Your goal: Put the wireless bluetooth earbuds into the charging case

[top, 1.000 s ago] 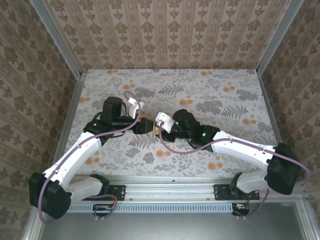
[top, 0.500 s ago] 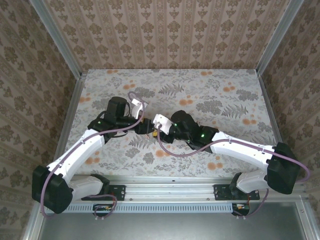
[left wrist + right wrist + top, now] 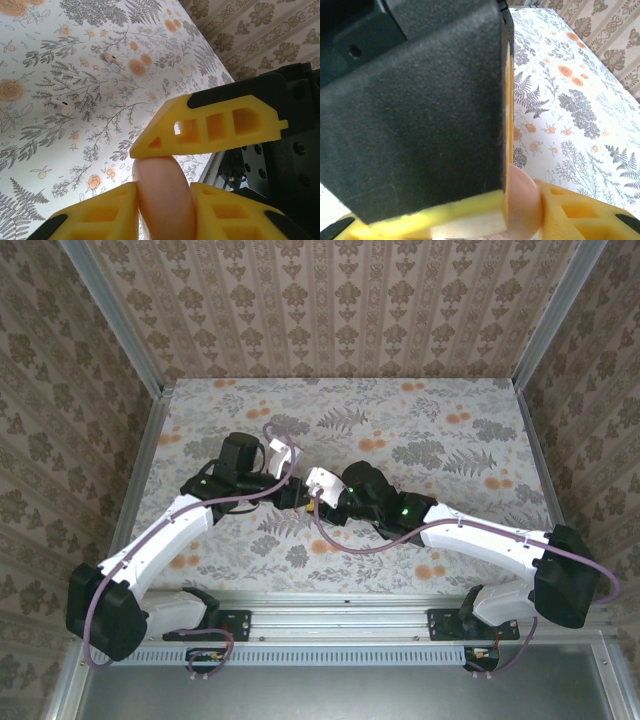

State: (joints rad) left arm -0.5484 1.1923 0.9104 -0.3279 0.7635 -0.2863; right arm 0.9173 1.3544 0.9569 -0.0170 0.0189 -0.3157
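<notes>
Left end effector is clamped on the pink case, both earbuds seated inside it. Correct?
Only partly. The left end effector is clamped on the charging case, but the earbuds are not inside it. In the left wrist view both lie loose on the table, the second one a little nearer the camera.

Two earbuds [image 3: 62,104] apart on table [image 3: 30,45], beyond charging case [image 3: 162,195]

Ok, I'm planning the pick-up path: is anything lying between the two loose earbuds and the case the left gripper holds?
Nothing visible lies on the tablecloth between the two earbuds and the charging case. The left gripper clamps the case, though, and another yellow finger sits across its top, which may block insertion.
</notes>
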